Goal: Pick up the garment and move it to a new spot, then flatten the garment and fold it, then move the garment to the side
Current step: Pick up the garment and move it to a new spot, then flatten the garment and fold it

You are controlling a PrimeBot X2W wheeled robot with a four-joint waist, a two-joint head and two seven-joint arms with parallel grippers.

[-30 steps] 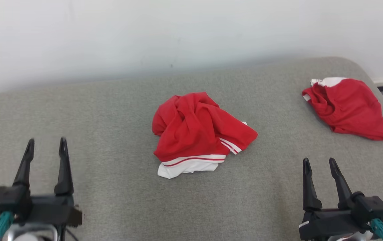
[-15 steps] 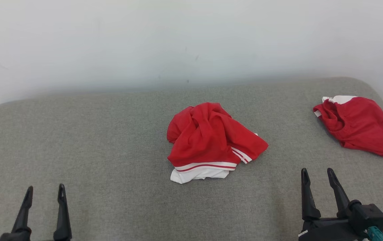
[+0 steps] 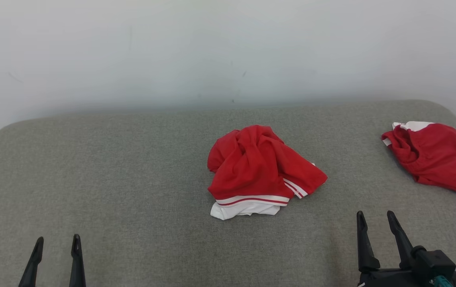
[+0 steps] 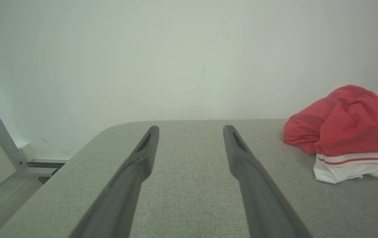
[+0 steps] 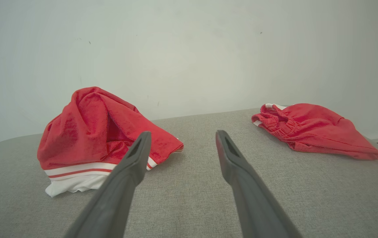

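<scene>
Garment is untouched; the left gripper has drawn back, right gripper nearer; both stand wide and empty, pickup not started.

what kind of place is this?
Likely a bare test room, not a home: grey fabric-covered platform against a plain white wall, with a crumpled red-and-white garment and a second red garment on it.
</scene>
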